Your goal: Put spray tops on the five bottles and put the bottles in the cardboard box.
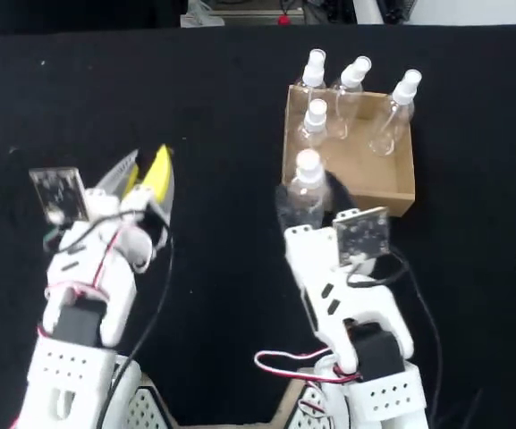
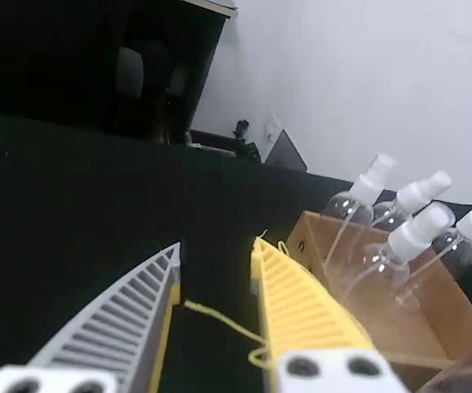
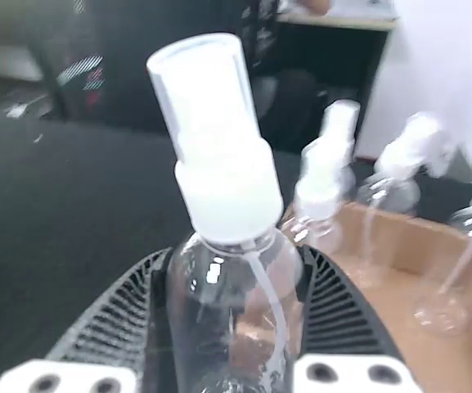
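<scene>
Right gripper (image 3: pixel 234 260): black fingers are clamping the body of a clear plastic bottle with a white spray top (image 3: pixel 227 221) and holding it upright. In the high view this bottle (image 1: pixel 304 189) is sitting at the near left corner of the brown cardboard box (image 1: pixel 402 192).

Four other capped clear bottles (image 1: pixel 392 116) are standing inside the box, some of them leaning.

Left gripper (image 1: pixel 148 164): yellow and grey fingers are hanging spread apart and gripping nothing. It is hovering over the black tablecloth (image 1: pixel 195 89), well apart from the box.

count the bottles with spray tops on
5. In the box: far-left bottle, far-middle bottle, right bottle, left bottle. Fifth bottle held in right gripper at box's near-left corner.
</scene>
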